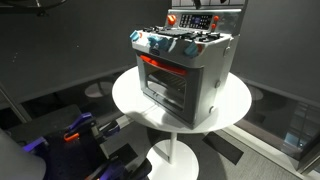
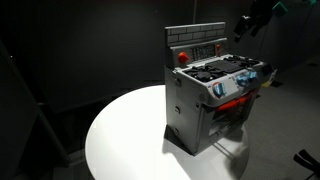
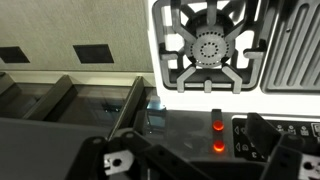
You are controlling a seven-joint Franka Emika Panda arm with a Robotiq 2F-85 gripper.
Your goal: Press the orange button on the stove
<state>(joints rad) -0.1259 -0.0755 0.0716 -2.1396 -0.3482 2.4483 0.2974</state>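
1. The round white surface [image 1: 128, 100] carries a toy stove [image 1: 185, 65], which stands near its middle in both exterior views.
2. At the rear of the stove a grey back panel [image 2: 200, 40] rises upright behind the burners.
3. The gripper [image 2: 250, 22] hangs in the air above the stove, close to its back panel. In the wrist view its fingers [image 3: 115, 160] stand wide apart, holding nothing.
4. The orange button [image 2: 182, 57] sits on the panel's face at one end. It lies below the gripper.
5. In the wrist view two orange-red spots [image 3: 217, 126] glow between the fingers, but I cannot tell which is the button. The approach probably has to go down and in toward that panel end.
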